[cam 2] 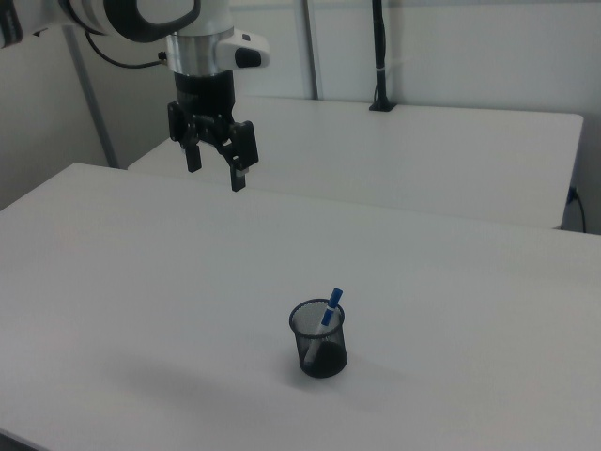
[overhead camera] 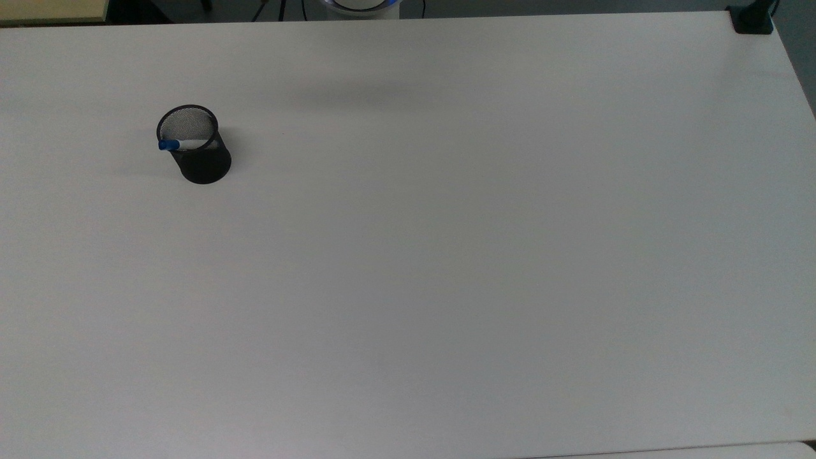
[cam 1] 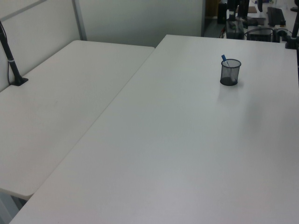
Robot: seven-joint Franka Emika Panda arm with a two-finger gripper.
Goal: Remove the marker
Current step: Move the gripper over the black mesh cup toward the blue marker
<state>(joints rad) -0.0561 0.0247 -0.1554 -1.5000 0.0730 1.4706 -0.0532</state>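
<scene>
The marker (overhead camera: 180, 145) stands slanted inside a black mesh cup (overhead camera: 203, 164) on the white table, blue cap up and resting on the rim. In the left view its cap tip (cam 1: 224, 58) pokes above the cup (cam 1: 230, 74). In the right view the marker (cam 2: 330, 307) leans toward the right view's right in the cup (cam 2: 320, 343). My gripper (cam 2: 216, 171) hangs open high above the table, well to the right view's upper left of the cup, with nothing between its fingers.
A black clamp base (overhead camera: 751, 19) sits on the table's far corner at the top view's upper right. A second white table (cam 1: 60, 98) adjoins on the left view's left, with a black post (cam 1: 11, 65) clamped to it.
</scene>
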